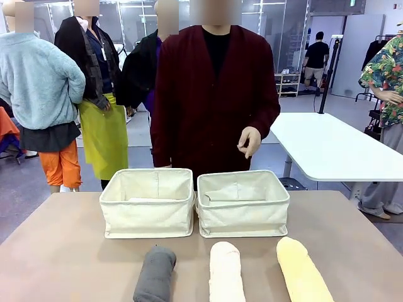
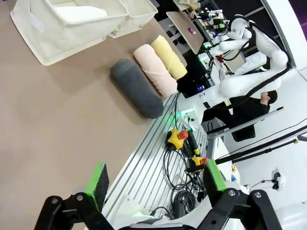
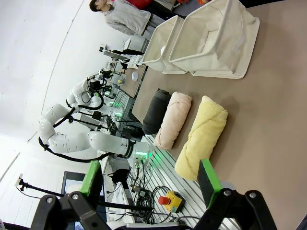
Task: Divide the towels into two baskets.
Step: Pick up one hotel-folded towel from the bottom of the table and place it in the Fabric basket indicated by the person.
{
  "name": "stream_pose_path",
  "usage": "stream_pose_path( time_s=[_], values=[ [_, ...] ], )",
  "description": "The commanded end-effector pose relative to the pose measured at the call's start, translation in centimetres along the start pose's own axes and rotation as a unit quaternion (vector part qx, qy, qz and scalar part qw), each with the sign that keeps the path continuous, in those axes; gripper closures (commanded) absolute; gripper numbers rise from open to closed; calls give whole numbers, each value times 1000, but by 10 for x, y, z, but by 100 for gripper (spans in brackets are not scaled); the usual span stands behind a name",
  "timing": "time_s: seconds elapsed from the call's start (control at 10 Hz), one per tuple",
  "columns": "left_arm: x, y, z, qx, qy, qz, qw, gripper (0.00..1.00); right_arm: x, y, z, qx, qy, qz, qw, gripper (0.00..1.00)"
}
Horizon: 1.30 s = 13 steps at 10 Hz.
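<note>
Sorting looks barely started: white towel (image 2: 79, 13) apparently sits inside the left basket (image 1: 146, 220); dark grey towel (image 1: 154, 274), cream towel (image 1: 227, 274), pale yellow towel (image 1: 302, 274) lie on the tabletop (image 1: 63, 251). Left gripper (image 2: 156, 165) and right gripper (image 3: 149, 163) gape, holding nothing.

The dark grey towel (image 1: 154, 272), cream towel (image 1: 226, 272) and pale yellow towel (image 1: 302, 272) are nubby, matt terry cloth. The left basket (image 1: 148, 220) and right basket (image 1: 243, 221) are soft cream canvas. The surface (image 1: 60, 251) looks smooth, matt brown.
</note>
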<state>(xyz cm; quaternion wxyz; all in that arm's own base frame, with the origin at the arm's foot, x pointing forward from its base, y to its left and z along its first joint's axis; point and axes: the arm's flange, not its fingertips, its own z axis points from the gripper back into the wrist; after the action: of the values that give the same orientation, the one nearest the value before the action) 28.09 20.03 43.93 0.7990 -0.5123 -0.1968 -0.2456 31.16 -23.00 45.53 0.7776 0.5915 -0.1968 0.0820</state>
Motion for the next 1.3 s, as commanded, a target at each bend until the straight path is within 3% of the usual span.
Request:
stream_pose_path(
  time_s=[0.0, 0.5, 0.9, 1.2],
  values=[
    [-3, -2, 1, -4, -3, -6, 1000, 0, -2, 2, 0, 4, -4, 10, 1000, 0],
    [-3, -2, 1, -4, -3, -6, 1000, 0, 0, 0, 0, 0, 0, 0, 1000, 0],
    [-3, -2, 1, -4, -3, -6, 1000, 0, 20, 35, -107, -154, 133, -13, 979, 0],
    [-3, -2, 1, -4, -3, -6, 1000, 0, 12, 43, -184, -224, 182, -37, 957, 0]
  ],
)
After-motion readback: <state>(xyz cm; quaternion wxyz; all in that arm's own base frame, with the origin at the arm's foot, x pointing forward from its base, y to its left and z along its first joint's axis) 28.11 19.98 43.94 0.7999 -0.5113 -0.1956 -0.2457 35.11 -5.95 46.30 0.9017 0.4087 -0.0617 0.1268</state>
